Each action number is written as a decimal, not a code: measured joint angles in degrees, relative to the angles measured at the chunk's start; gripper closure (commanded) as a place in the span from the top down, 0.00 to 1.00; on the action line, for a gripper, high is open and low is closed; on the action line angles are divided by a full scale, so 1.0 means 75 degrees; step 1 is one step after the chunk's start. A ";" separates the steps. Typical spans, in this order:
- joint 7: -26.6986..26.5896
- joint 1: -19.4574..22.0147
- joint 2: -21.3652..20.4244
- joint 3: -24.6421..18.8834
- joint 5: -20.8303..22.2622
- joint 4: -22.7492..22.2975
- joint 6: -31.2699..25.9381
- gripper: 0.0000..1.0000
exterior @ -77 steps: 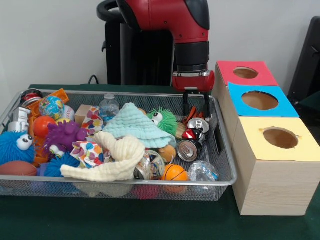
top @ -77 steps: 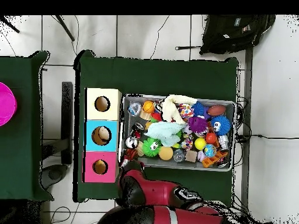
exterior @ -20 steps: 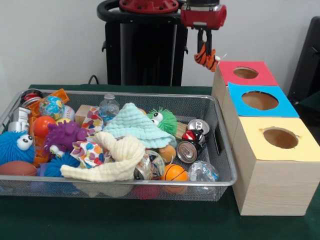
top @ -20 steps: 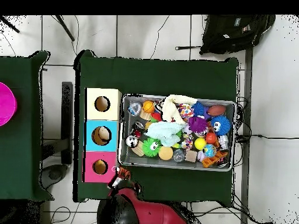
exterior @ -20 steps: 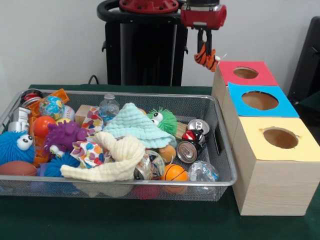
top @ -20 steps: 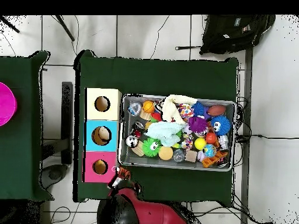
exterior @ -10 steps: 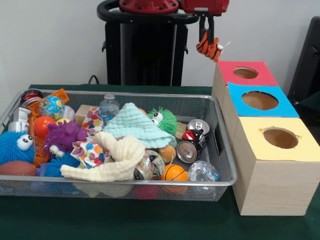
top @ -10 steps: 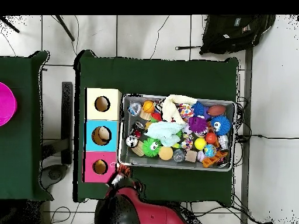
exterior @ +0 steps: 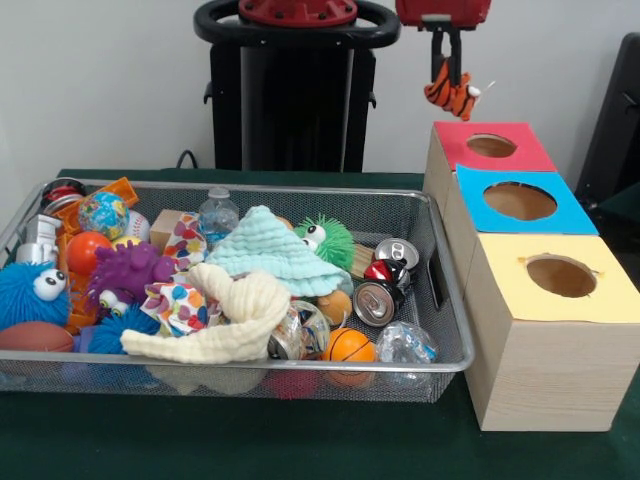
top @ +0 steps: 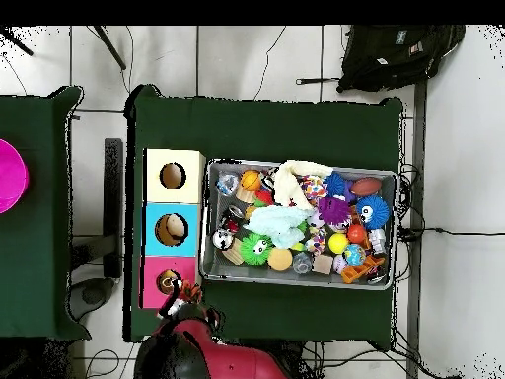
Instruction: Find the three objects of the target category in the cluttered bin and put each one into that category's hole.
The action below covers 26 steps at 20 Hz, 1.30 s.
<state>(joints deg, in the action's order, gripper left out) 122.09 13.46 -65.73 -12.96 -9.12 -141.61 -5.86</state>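
Note:
My gripper [exterior: 447, 78] hangs high at the top, shut on a small orange and black striped plush toy [exterior: 452, 97]. The toy dangles just left of and above the red box's hole [exterior: 492, 146]. Seen from overhead, the gripper [top: 181, 294] and the toy [top: 187, 292] sit at the edge of the pink-red box [top: 158, 271], close to its hole. The blue box [exterior: 556, 205] and the yellow box [exterior: 600, 290] stand in line with it. The wire bin [exterior: 448, 330] holds several toys, cloths and cans.
In the bin lie a mint cloth [exterior: 265, 250], a cream cloth [exterior: 235, 315], drink cans [exterior: 378, 298], a green fuzzy toy [exterior: 325, 238] and balls. A black backpack [top: 395, 54] lies on the floor. A second table carries a magenta item [top: 8, 176].
The gripper rose out of the bin's right end with the striped toy. It has since moved right toward the red box.

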 measured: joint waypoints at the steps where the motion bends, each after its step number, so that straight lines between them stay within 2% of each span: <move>1: 0.0009 -0.0104 0.0017 0.0000 -0.0052 -0.0001 0.0000 0.00; 9: 0.0028 -0.0940 0.0329 -0.0002 -0.0407 0.0000 0.0371 0.00; 15: 0.0028 -0.1261 0.0596 -0.0004 -0.0542 0.0000 0.0751 0.00; 22: 0.0028 -0.1203 0.0916 0.0006 -0.0553 0.0002 0.1079 0.00; 26: 0.0028 -0.1505 0.0948 0.0285 -0.0764 0.0003 0.1087 0.00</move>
<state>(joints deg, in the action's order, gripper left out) 122.30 2.18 -58.62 -10.82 -14.85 -141.58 2.29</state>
